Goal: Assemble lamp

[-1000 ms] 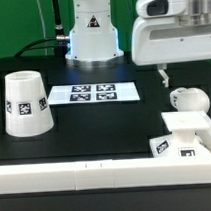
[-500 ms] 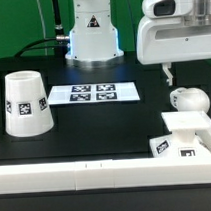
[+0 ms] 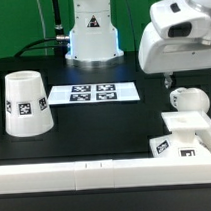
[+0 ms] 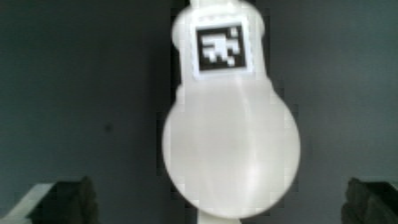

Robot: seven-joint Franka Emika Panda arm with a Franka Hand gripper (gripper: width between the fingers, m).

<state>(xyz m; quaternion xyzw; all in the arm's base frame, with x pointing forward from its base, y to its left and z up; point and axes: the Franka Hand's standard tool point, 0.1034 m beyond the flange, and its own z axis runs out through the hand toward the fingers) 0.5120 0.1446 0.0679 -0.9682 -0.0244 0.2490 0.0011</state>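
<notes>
The pincer (image 4: 217,203) gapes open, its dark fingers (image 4: 61,201) blurred and cut off at the wrist view's edge; the bulb (image 4: 231,130) lies beneath, centred between them, one end cropped.

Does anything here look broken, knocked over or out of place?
Nothing looks broken or spilled. The one thing that may seem odd is the bulb, lying on its side next to the base instead of standing in it. The shade stands apart, wide end down.
</notes>
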